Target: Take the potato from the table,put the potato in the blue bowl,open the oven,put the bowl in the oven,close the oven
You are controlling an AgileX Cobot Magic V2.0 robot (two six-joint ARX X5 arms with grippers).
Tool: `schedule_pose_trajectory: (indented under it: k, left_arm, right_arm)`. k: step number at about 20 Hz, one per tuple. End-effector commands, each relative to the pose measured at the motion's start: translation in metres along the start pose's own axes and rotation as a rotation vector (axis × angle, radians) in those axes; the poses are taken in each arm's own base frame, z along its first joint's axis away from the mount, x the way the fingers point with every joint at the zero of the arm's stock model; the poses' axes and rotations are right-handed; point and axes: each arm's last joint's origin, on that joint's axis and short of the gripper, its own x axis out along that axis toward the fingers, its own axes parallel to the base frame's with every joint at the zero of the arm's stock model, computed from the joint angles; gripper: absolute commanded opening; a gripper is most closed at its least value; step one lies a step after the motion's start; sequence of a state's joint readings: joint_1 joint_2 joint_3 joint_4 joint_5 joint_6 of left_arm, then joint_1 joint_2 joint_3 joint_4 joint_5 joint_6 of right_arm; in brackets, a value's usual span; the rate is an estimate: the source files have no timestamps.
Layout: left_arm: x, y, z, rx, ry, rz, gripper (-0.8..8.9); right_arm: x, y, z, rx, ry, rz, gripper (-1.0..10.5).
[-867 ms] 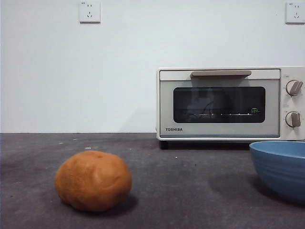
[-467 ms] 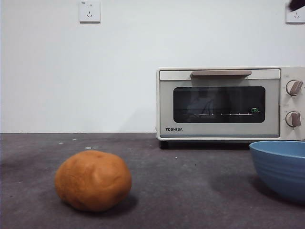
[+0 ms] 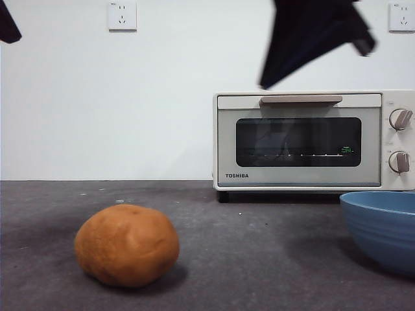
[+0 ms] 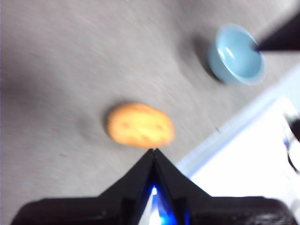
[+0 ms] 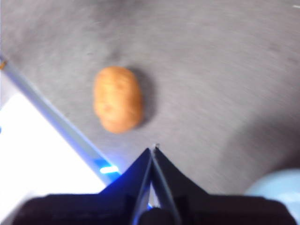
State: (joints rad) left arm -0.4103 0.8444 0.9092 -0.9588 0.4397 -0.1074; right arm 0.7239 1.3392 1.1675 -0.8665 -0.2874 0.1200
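So the bench (image 3: 259, 259) is mostly bare dark grey, loads of open room between things. The oven (image 3: 314, 140) sits at the back against the wall, door shut, handle bar across the top. A big dark blurry arm hangs high in the front view, above the oven's top edge, not touching anything. Another black tip pokes in at the top corner on the other side. The big one is the right arm, the other is the left.

The blue bowl (image 3: 382, 230) stands on the bench near the front, cut off by the picture's edge, well apart from the potato (image 3: 126, 245). The potato rests alone on the bench with clear space all round.

Both wrist views are blurred. The left tool (image 4: 153, 151) has its jaws pinched together, holding nothing, high above the potato. The right tool (image 5: 153, 150) is the same: jaws together, empty, potato below.
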Motion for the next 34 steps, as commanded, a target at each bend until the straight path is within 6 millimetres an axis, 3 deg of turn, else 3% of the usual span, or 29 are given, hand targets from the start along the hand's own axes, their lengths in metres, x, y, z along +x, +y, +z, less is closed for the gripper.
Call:
schedule_pose_trajectory:
  k: [1, 6, 9, 11, 17, 24, 28, 32, 34]
  left_arm:
    - [0.004, -0.008, -0.004, 0.078, 0.047, -0.036, -0.06]
    - [0.005, -0.015, -0.018, 0.161, 0.180, -0.066, -0.05]
    - [0.001, -0.014, -0.024, 0.190, 0.216, -0.044, -0.05]
    - [-0.005, -0.014, -0.030, 0.208, 0.228, -0.015, -0.06]
    - [-0.028, -0.018, -0.051, 0.252, 0.199, -0.017, -0.06]
    - [-0.038, -0.020, -0.061, 0.260, 0.166, -0.019, -0.06]
    - [-0.038, -0.020, -0.061, 0.257, 0.166, -0.027, -0.06]
    - [-0.038, -0.020, -0.061, 0.257, 0.166, -0.026, -0.06]
    - [-0.038, -0.020, -0.061, 0.257, 0.166, -0.026, -0.06]
  right_arm:
    - [0.010, 0.012, 0.015, -0.030, 0.020, 0.020, 1.3]
    - [0.039, 0.046, 0.044, -0.151, 0.059, 0.059, 3.8]
    - [0.065, 0.062, 0.053, -0.192, 0.100, 0.022, 6.3]
    - [0.084, 0.068, 0.054, -0.206, 0.139, 0.024, 6.9]
    - [0.133, 0.066, 0.051, -0.206, 0.230, 0.008, 6.9]
    - [0.169, 0.058, 0.043, -0.186, 0.309, -0.029, 6.9]
    - [0.175, 0.058, 0.041, -0.165, 0.324, -0.036, 4.7]
    - [0.177, 0.056, 0.040, -0.135, 0.330, -0.068, 4.6]
    - [0.179, 0.055, 0.037, -0.125, 0.357, -0.077, 3.0]
